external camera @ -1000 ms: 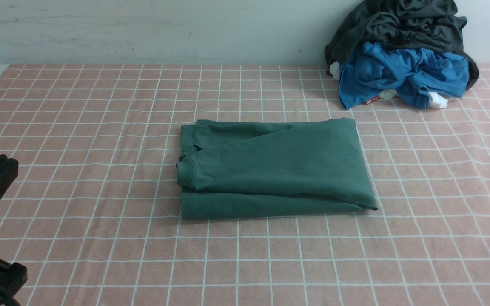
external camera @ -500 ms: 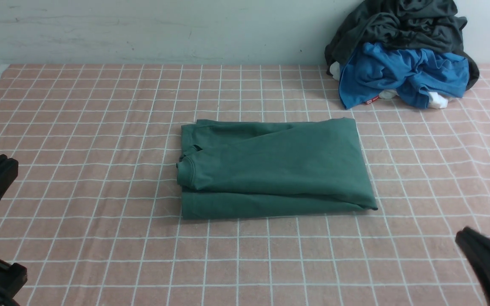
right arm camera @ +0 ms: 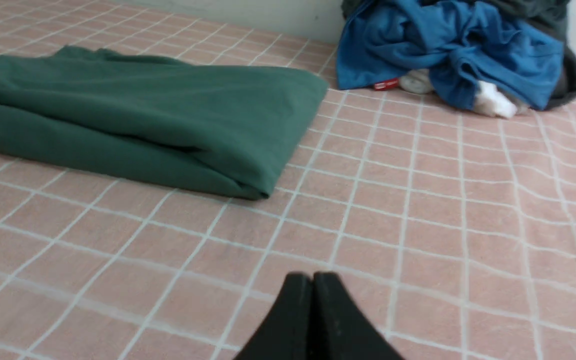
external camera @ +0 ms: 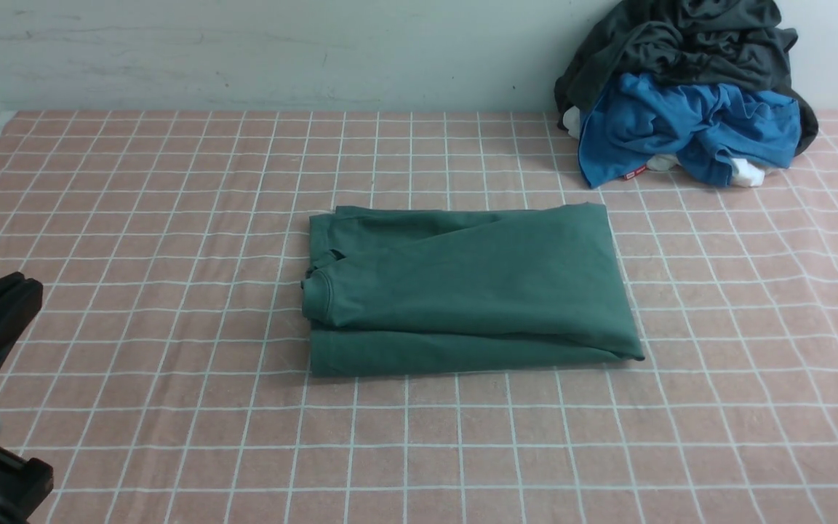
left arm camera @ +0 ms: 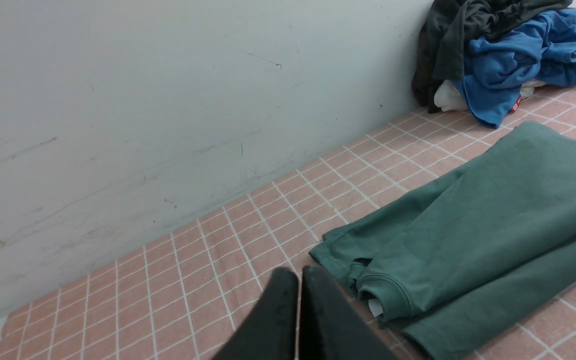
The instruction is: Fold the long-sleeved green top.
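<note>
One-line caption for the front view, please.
Dark-green cotton sweatshirt lies folded into a rectangle on the pink grid-patterned tablecloth; crumpled blue and grey-black garments are piled at the far right.

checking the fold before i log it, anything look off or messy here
The dark green cotton long-sleeved top lies folded mid-table, but unevenly: the upper layer sits askew, so a strip of the lower layer shows along the near edge, and the ribbed collar bulges out on the left. Behind it, the bright blue garment and dark grey garment sit crumpled against the wall.

The folded top (external camera: 466,287) lies mid-counter (external camera: 172,182); the clothes pile (external camera: 688,109) sits behind it to the right, against the wall (external camera: 244,51).
</note>
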Robot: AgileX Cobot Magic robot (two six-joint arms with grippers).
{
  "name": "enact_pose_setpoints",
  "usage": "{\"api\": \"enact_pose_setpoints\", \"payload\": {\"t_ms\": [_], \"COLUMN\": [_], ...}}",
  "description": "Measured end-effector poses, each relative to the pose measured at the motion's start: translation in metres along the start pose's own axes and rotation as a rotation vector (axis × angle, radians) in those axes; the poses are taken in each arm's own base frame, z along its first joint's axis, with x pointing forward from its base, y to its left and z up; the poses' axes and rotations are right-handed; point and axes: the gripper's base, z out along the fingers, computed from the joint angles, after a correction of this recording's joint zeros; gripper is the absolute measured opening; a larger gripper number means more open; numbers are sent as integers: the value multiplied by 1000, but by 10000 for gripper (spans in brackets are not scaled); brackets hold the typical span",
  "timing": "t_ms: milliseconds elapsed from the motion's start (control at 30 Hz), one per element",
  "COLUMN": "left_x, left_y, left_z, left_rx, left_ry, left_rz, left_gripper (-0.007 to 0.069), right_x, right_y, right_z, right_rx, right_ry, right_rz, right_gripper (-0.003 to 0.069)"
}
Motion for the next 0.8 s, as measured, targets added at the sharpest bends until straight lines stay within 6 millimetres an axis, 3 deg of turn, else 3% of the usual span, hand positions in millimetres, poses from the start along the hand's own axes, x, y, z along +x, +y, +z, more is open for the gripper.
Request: {"api": "enact_pose_setpoints", "payload": {"t_ms": [267,800], "left_x": [0,0], "left_y": [0,0], "left_z": [0,0], "left_rx": [1,4], "left_ry": [0,1], "left_rz": [0,0], "left_gripper": [-8,-8], "right_x": [1,1], "right_y": [-8,-8], "right_z": [-1,-1], "right_rx": [136,150], "right_ry": [13,15], "right_rz": [37,65], "right_gripper": [-14,-14]}}
